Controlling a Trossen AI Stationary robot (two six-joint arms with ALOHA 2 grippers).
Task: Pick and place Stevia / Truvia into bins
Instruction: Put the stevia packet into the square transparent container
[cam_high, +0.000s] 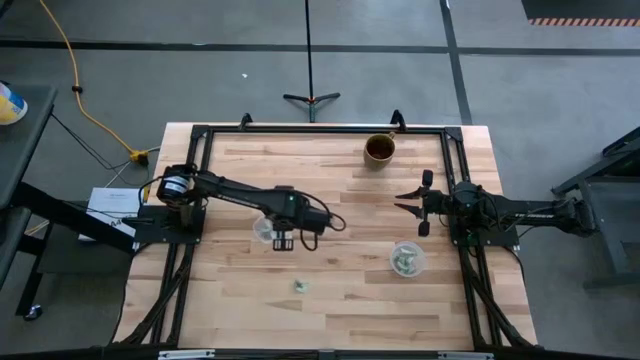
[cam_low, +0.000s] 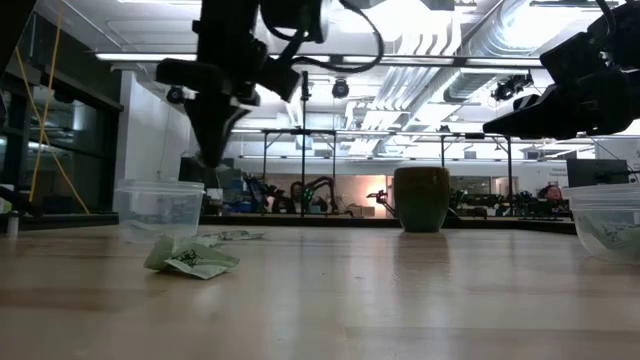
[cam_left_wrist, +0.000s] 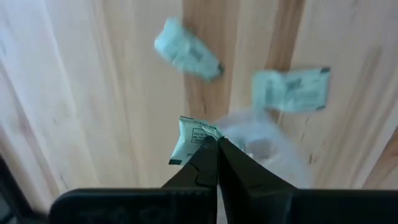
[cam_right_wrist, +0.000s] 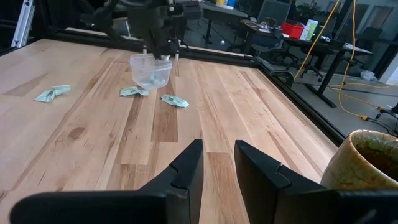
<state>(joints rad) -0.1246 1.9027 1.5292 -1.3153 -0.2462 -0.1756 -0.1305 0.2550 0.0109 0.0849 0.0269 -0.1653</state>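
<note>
Wooden tabletop (cam_high: 340, 300) from above: left gripper (cam_high: 283, 240) hangs at the left bin's (cam_high: 263, 231) three o'clock; right gripper (cam_high: 412, 204) waits spread and empty. Low down, loose sachets (cam_low: 192, 258) lie beside it. Left wrist: jaws pinched shut on one Stevia sachet (cam_left_wrist: 189, 138), presumably lifted for dropping in.

A brown opaque cup (cam_high: 379, 149) stands upright near the far edge of the pale wooden counter (cam_high: 340, 300), right of centre in the high view. A black metal frame (cam_high: 320, 130) runs along the counter's edges. Beyond the far edge, a black tripod stand (cam_high: 311, 97) rests on the grey floor, where a yellow cable (cam_high: 75, 85) trails to the left. The low view shows the cup (cam_low: 421, 199) before a lit workshop.
</note>
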